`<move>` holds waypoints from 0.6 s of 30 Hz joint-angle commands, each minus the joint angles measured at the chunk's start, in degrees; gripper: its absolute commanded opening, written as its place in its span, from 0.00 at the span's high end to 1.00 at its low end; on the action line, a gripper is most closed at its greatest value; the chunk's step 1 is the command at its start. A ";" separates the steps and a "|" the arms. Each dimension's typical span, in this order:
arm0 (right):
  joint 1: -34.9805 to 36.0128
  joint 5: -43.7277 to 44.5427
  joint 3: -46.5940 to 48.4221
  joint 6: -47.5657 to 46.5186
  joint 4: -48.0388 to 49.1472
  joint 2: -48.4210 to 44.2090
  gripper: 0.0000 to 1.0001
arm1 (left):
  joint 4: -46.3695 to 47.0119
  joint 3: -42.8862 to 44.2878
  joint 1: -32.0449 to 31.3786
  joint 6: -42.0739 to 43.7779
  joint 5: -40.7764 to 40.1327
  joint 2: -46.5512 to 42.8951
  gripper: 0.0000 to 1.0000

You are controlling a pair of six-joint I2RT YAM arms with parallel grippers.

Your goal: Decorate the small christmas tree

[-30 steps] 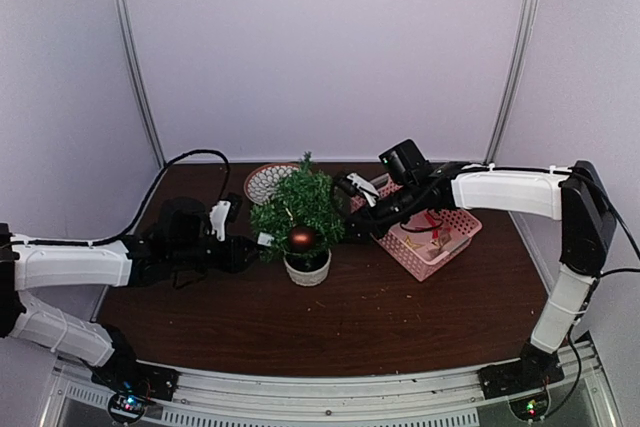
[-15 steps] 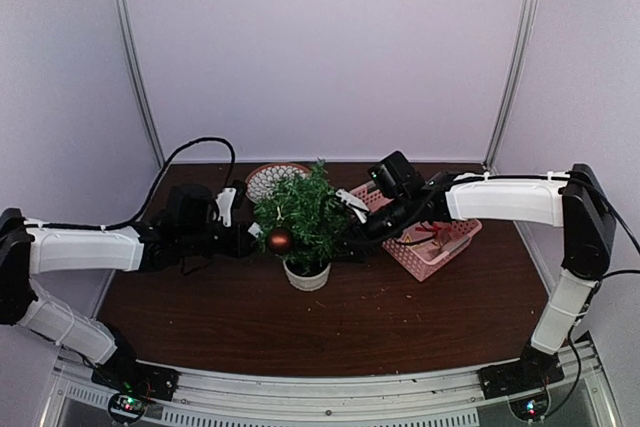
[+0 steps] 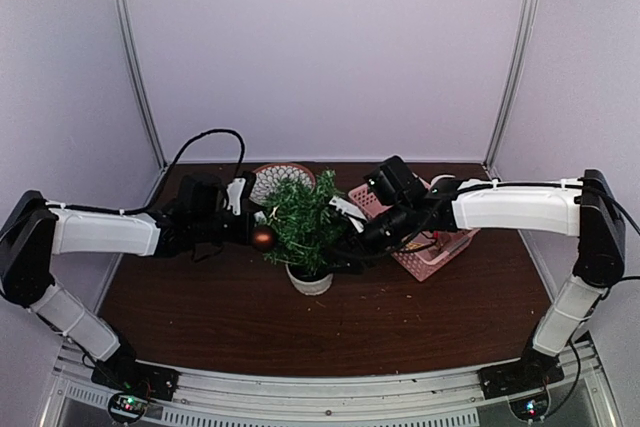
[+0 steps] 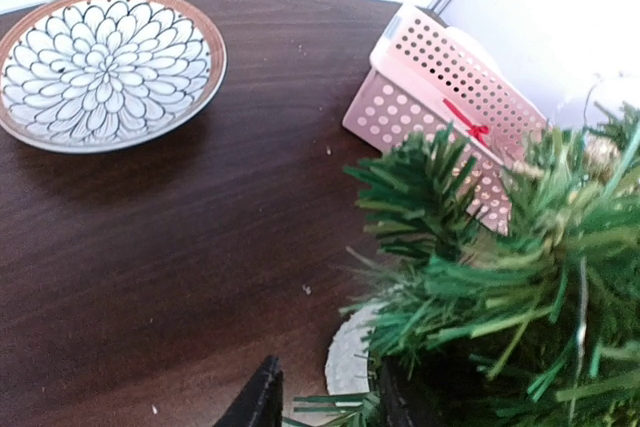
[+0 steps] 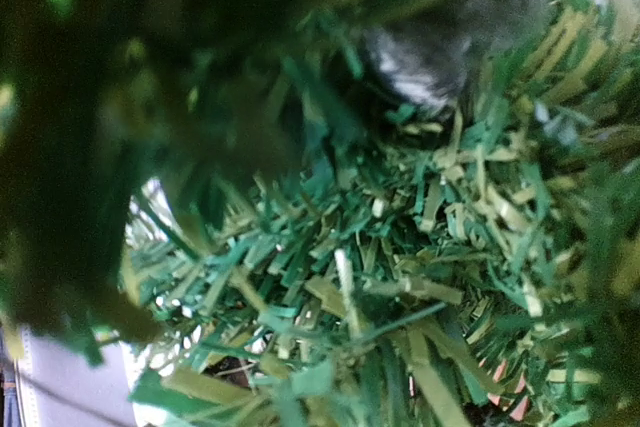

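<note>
The small christmas tree [image 3: 303, 219] stands mid-table in its whitish pot [image 3: 310, 281], leaning a little. A red-brown ball ornament [image 3: 263, 238] hangs at its left edge. My left gripper [image 3: 252, 230] is right at that ball. In the left wrist view its fingers [image 4: 262, 402] stand apart at the bottom edge, with thin green needle tips between them and the pot [image 4: 345, 359] just beyond. The ball is not seen there. My right gripper [image 3: 347, 243] is pushed into the tree's right side. The right wrist view shows only needles [image 5: 350, 287], so its fingers are hidden.
A pink perforated basket [image 3: 437, 255] with small decorations stands right of the tree, also in the left wrist view [image 4: 432, 92]. A patterned plate [image 3: 270, 178] lies behind the tree, at top left in the left wrist view [image 4: 105, 65]. Brown tabletop [image 3: 350, 332] lies in front.
The ball ornament has shifted from the tree's front to its left edge. My left gripper has moved rightward to the tree. My right gripper has pushed sideways into the branches.
</note>
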 commanded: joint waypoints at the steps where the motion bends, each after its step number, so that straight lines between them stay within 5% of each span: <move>1: 0.77 1.54 -0.81 0.66 2.10 -2.03 0.39 | 3.18 3.60 0.50 1.77 2.73 2.40 0.66; 18: 0.45 5.30 -5.04 -0.93 -2.55 -12.70 0.28 | -2.92 2.20 2.97 3.29 2.37 -4.46 0.62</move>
